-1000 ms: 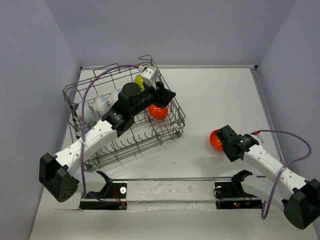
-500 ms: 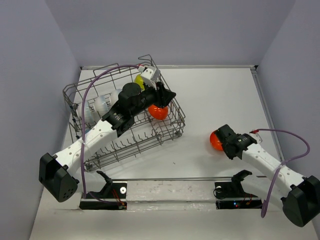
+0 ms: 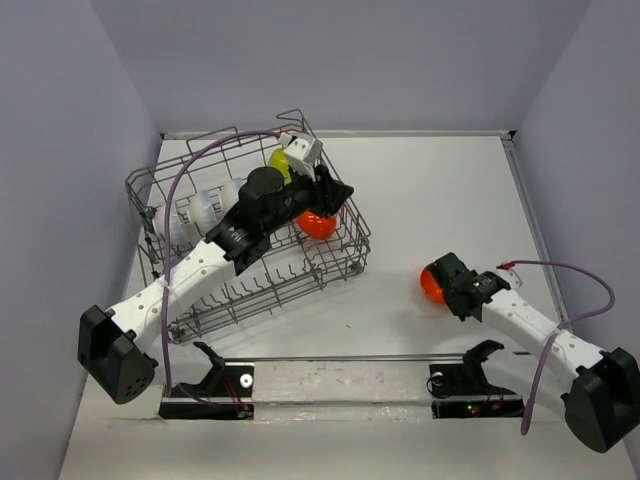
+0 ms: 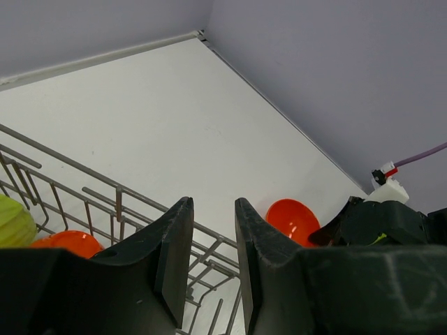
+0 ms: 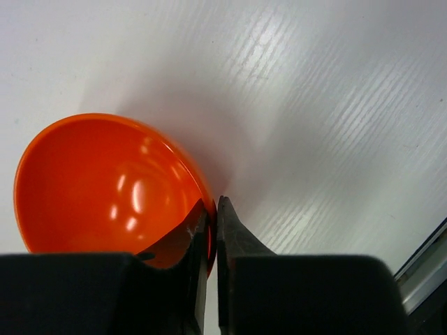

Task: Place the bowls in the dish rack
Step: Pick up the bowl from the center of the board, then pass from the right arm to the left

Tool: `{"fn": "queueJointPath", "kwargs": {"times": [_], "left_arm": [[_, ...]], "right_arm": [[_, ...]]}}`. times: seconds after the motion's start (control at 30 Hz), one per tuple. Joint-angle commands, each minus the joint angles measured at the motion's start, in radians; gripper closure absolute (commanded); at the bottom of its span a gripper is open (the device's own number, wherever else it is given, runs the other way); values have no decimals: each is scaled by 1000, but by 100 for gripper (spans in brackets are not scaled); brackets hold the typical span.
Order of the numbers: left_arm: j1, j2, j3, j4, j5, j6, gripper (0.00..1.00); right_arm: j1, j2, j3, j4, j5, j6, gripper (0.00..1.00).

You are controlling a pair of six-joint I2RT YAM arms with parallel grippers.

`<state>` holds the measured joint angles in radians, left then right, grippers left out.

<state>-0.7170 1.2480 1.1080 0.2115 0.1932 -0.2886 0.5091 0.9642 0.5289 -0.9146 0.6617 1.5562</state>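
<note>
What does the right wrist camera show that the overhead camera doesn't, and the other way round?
Right wrist only: the right gripper pinching the rim of the loose orange bowl, one finger inside, one outside. Overhead only: the dish rack with white bowls, a yellow-green bowl, a second orange bowl, and the left gripper above it. Both: that loose bowl on the white table.

The white table (image 3: pixel 430 190) holds two things. The big grey dish rack (image 3: pixel 300 280) sits on the left half, turned a bit crooked to the table's edges, with one corner close to the far left corner. An orange bowl (image 3: pixel 432 283) lies on the right half, nearer the front edge, well apart from the rack.
</note>
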Motion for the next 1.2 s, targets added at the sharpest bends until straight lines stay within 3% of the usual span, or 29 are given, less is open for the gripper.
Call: {"fn": "queueJointPath", "kwargs": {"times": [0.0, 0.17, 0.27, 0.37, 0.43, 0.67, 0.83, 1.03, 1.17], "left_arm": [[-13, -10, 47, 12, -14, 23, 60], [-91, 2, 110, -35, -57, 106, 58], [-168, 30, 186, -102, -127, 173, 50], [-252, 54, 279, -168, -181, 227, 49], [-312, 62, 314, -233, -241, 261, 49], [-438, -47, 264, -316, -350, 333, 49], [-576, -88, 266, -429, -429, 350, 49], [-772, -73, 334, -607, -616, 365, 49], [-835, 16, 423, -786, -747, 350, 49]], "right_arm": [[-6, -41, 46, 13, 75, -42, 97], [-6, -35, 176, 13, 127, -207, 99], [-6, -6, 354, 14, 145, -324, 99], [-6, 28, 475, 25, 121, -430, 99], [-6, 67, 587, 62, 53, -615, 99], [-6, 145, 863, 27, -238, -858, 99], [-6, 234, 1032, -108, -451, -929, 99], [-6, 289, 1200, -274, -530, -1004, 99], [-6, 330, 1247, -384, -574, -1036, 99]]}}
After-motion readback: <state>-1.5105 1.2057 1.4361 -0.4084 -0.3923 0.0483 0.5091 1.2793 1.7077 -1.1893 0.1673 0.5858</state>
